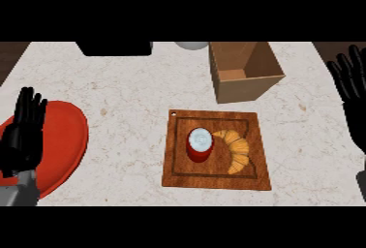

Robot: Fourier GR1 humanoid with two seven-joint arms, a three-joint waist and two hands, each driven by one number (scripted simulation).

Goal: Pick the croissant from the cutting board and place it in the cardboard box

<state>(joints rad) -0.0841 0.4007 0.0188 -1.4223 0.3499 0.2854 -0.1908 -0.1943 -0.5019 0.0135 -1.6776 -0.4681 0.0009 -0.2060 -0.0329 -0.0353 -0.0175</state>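
A golden croissant (236, 148) lies curved on the right half of the wooden cutting board (217, 179) at the counter's middle. Beyond the board, at the back, the open cardboard box (245, 87) stands upright and looks empty. My right hand (352, 92) is at the right edge, open with fingers straight up, well right of the board and box. My left hand (22, 133) shows at the left edge, open, fingers up, resting over a red plate. Neither hand touches the croissant.
A red can with a white lid (200, 144) stands on the board just left of the croissant. A red plate (64, 140) lies at the left. A black object (114, 48) and a pale round thing (191, 45) sit along the back edge.
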